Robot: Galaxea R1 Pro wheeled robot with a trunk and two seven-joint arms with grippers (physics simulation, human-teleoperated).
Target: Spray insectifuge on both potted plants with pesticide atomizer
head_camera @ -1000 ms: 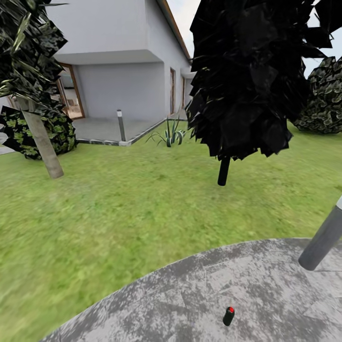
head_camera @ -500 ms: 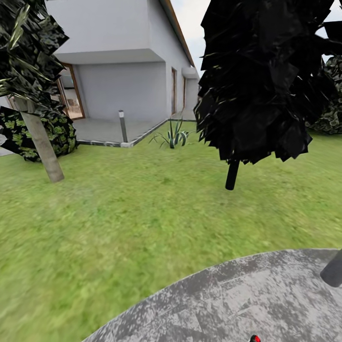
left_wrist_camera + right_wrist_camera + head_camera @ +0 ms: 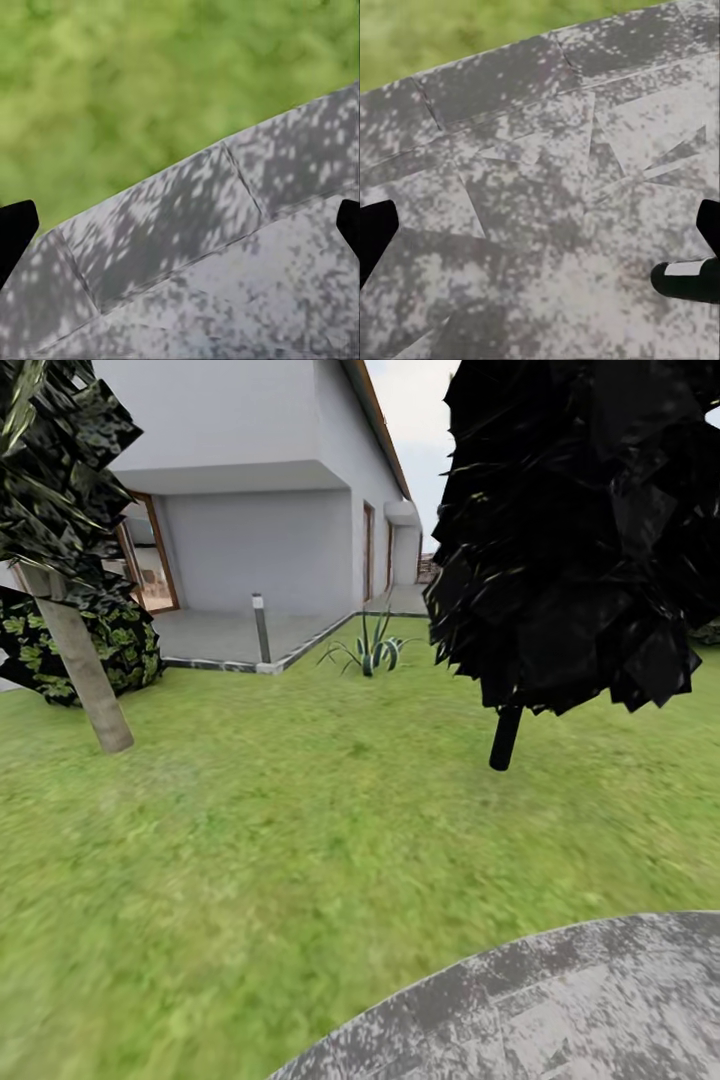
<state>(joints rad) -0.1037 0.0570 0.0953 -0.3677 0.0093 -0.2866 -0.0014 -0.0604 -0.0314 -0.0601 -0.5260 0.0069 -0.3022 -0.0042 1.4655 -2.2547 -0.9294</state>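
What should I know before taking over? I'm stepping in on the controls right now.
Left end effector: open, empty, over the patio edge by the lawn.
Right end effector: open, empty, over the patio; what may be the pesticide atomizer, dark and slim, shows near one fingertip.
Done: nothing grasped.
Left: grasp the pesticide atomizer, find both potted plants, spray them fully.

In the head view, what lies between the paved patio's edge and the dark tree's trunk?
Bare lawn alone, seen in the head view: grass runs unbroken from the patio rim up to the dark tree's trunk.
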